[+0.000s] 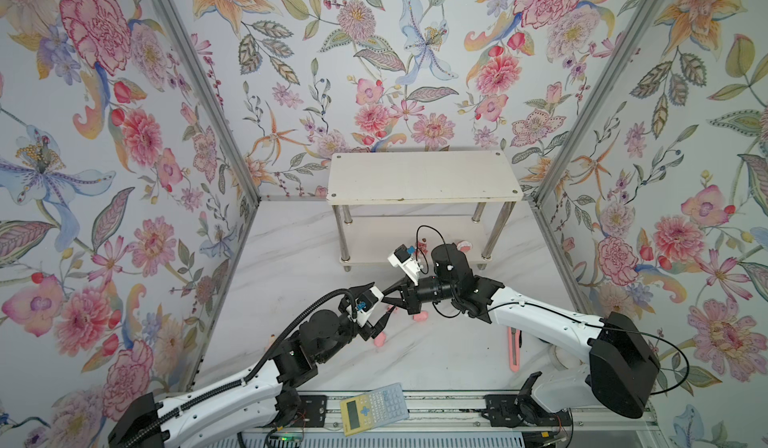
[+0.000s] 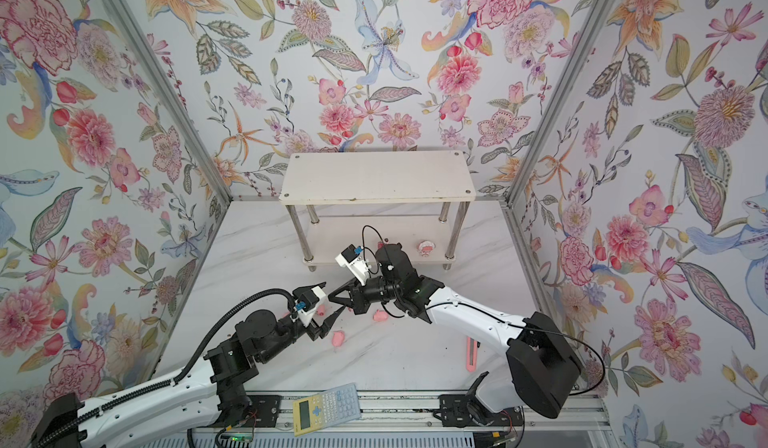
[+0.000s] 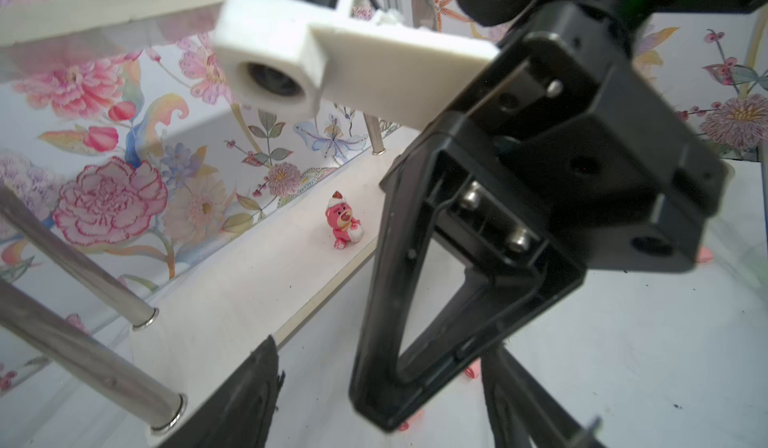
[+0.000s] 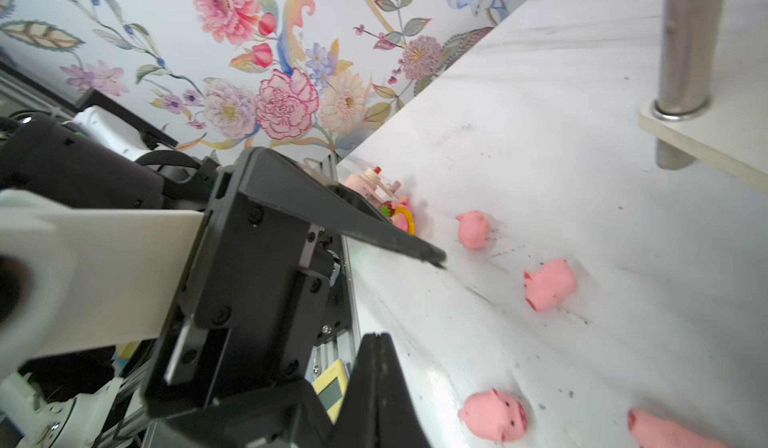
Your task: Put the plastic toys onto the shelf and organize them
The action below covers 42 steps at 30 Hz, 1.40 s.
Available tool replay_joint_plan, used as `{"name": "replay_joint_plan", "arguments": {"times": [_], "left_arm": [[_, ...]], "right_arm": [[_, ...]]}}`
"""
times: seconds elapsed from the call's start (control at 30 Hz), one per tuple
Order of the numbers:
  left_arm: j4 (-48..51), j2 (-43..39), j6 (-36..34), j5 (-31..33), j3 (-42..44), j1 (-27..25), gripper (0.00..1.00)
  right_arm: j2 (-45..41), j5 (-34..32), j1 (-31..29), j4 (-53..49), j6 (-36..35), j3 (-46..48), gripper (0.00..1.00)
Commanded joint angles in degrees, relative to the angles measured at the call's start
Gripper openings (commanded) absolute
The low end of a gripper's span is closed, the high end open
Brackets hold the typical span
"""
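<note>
Now, with your left gripper point(image 2: 332, 322) spread wide well above a pig point(image 2: 338, 337) on the table point(image 2: 395, 363), straddle its body squarely before squeezing, and move your right gripper point(image 2: 332, 296), shut and seemingly empty, aside.

Floral wallpaper walls point(image 1: 374, 72), aluminium corner posts point(image 1: 199, 80), white marbled tabletop point(image 1: 291, 250)

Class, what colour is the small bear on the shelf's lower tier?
Pink-red bear, white cap; left wrist view.

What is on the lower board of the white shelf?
A pink-red bear and a round pink-and-white toy are on the lower board. The top board and the right arm cover part of it.
</note>
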State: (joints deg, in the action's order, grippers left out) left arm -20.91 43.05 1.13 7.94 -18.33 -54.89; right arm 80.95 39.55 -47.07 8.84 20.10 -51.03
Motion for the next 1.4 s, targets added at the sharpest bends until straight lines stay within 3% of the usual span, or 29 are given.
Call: {"name": "replay_joint_plan", "arguments": {"times": [0.0, 0.13, 0.27, 0.37, 0.47, 0.5, 0.53, 0.57, 0.63, 0.73, 0.97, 1.37], "left_arm": [[-2.56, -3.10, 8.07, 14.40, 1.78, 4.60, 0.63], [2.11, -7.30, 17.81, 16.52, 2.97, 14.29, 0.61], [13.98, -9.35, 26.83, 25.50, 0.41, 20.46, 0.64], [20.90, -9.98, 32.01, 29.10, -1.07, 25.39, 0.62], [23.29, -11.02, 34.87, 27.72, -1.17, 30.99, 0.58], [23.60, -11.64, 35.28, 27.22, -1.35, 32.61, 0.58], [24.39, -12.20, 36.24, 27.45, -1.88, 33.86, 0.61], [24.92, -12.97, 36.55, 28.01, -2.49, 35.18, 0.64], [25.80, -14.55, 36.73, 30.37, -3.92, 36.69, 0.69], [26.26, -15.70, 35.34, 33.25, -6.51, 38.44, 0.75], [25.75, -14.04, 33.22, 36.40, -10.16, 40.02, 0.81], [21.12, -10.02, 32.62, 31.42, -9.17, 41.09, 0.84]], "right_arm": [[-2.27, -6.61, -0.48, -4.62, -2.16, 3.86, 0.03], [-2.41, -11.28, -2.33, -6.37, -4.36, 5.20, 0.04], [1.05, -15.99, -8.02, -8.07, -8.77, 3.11, 0.06], [6.73, -15.45, -12.42, -4.30, -9.48, 1.18, 0.06], [14.53, -13.63, -16.84, -1.95, -10.64, -4.12, 0.07], [17.14, -13.81, -18.17, -2.24, -11.88, -6.97, 0.09], [19.47, -14.23, -19.15, -2.42, -12.98, -9.32, 0.21], [22.03, -14.65, -19.98, -2.42, -14.19, -11.84, 0.39], [26.33, -14.72, -20.69, -2.56, -15.75, -16.32, 0.56], [32.43, -15.25, -21.10, -2.53, -18.26, -22.67, 0.64], [45.31, -17.73, -22.19, -4.61, -23.82, -35.96, 0.76], [58.05, -16.12, -23.03, -8.15, -26.17, -51.08, 0.82]]}}
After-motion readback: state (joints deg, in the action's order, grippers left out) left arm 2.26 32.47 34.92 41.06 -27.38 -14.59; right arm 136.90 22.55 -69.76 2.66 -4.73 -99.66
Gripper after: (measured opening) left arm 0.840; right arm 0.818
